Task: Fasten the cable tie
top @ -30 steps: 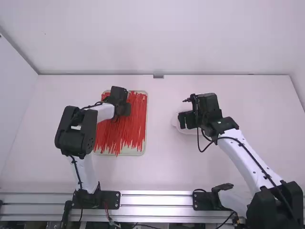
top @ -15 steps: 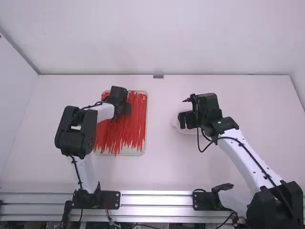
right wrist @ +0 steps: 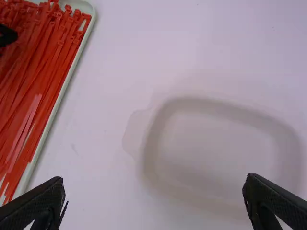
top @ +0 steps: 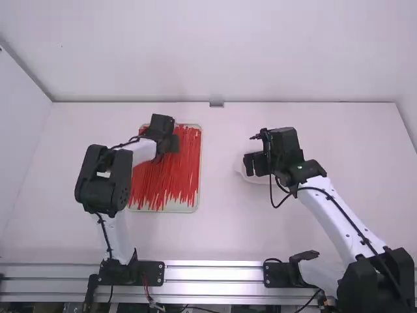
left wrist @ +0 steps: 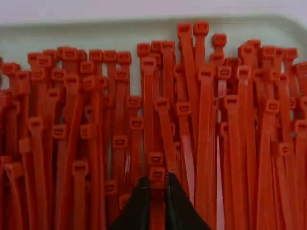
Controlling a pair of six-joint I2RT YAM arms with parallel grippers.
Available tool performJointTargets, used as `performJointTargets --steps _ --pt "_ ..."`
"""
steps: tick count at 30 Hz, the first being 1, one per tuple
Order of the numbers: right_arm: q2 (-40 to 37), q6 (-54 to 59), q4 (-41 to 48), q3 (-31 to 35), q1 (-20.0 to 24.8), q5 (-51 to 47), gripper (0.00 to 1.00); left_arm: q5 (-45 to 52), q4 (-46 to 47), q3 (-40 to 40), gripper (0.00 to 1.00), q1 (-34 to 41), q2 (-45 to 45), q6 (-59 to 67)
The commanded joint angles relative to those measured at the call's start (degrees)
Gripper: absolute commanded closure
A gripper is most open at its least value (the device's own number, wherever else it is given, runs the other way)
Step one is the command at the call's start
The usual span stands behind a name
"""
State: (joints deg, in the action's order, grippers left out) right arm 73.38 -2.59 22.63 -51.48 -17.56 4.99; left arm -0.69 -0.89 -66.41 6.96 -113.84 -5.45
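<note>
Pinching one cable tie [left wrist: 157,172], the left claw [left wrist: 156,184] sits over one tray [left wrist: 96,33]; right claw [right wrist: 152,187] released.

1. The flat white table [top: 352,137] carries a pale rectangular plastic tray [top: 198,171] on its left half and a shallow white rectangular plastic dish [top: 240,171] just right of the middle. The two stand apart.
2. A heap of red plastic cable ties [top: 176,176] lies in the tray, running front to back, with the heads toward the far rim.
3. The left gripper [left wrist: 156,184] is over the far end of the tray, one finger on each side of a single tie [left wrist: 157,173] in the heap.
4. The right gripper [right wrist: 153,206] is above the dish, which lies below and between its widely spread fingers.
</note>
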Motion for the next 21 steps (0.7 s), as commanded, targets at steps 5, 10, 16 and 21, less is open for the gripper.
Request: performJointTargets --steps 5,10,16,21 --pt "0.33 0.07 -0.07 -2.1 -0.07 -0.11 0.01 0.17 2.23 -1.36 0.98 -0.11 12.76 -0.61" --pt "0.33 0.07 -0.26 -2.1 -0.07 -0.33 0.01 0.22 6.43 -1.33 0.98 -0.11 23.23 -0.2" --pt "0.33 0.09 -0.33 -2.12 -0.07 -0.33 0.01 -0.44 10.58 0.9 0.98 2.23 37.68 2.19" --pt "0.33 0.04 -0.72 -2.1 -0.07 -0.33 0.01 -3.65 10.29 5.75 0.98 3.8 48.15 2.27"
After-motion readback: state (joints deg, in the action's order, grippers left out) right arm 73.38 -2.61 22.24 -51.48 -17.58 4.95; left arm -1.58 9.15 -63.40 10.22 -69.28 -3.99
